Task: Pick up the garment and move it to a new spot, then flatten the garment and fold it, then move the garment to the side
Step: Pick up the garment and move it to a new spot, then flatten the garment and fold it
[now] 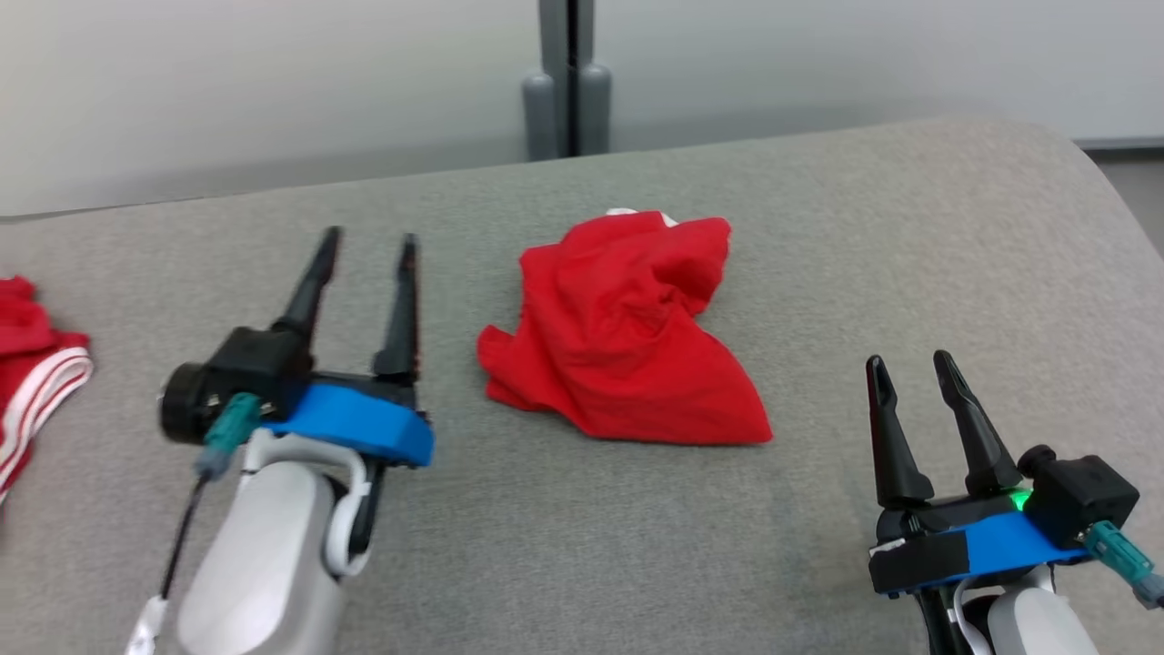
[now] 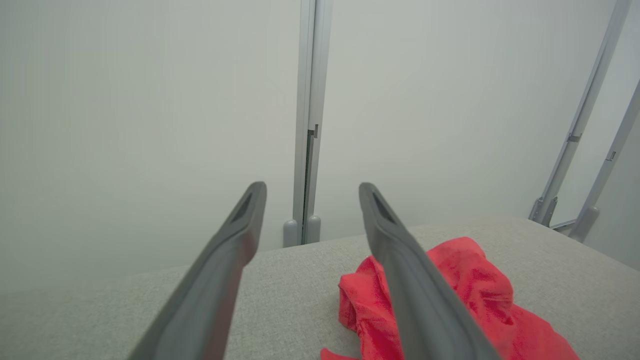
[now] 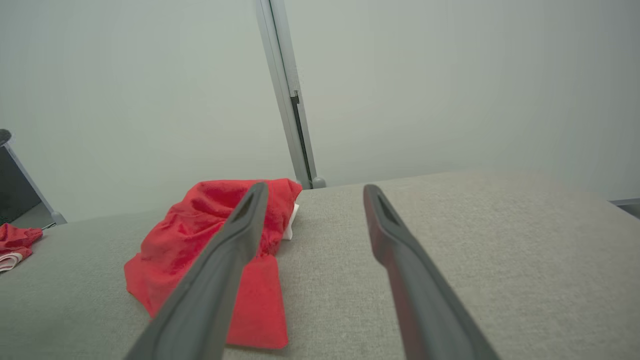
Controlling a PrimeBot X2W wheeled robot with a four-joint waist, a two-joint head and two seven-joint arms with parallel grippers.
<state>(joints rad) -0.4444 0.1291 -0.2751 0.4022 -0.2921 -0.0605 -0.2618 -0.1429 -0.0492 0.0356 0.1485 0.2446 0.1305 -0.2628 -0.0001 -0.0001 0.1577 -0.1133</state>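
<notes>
The dark two-fingered left hand and right hand both stand open, holding nothing. Between them, the crumpled red cloth garment lies bunched on the grey fabric-covered table. Flattening, folding and moving aside apparently remain.

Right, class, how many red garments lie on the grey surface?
2. A crumpled red garment in the middle; a white-striped red garment at the left edge, partly cut off, so more may be hidden.
</notes>
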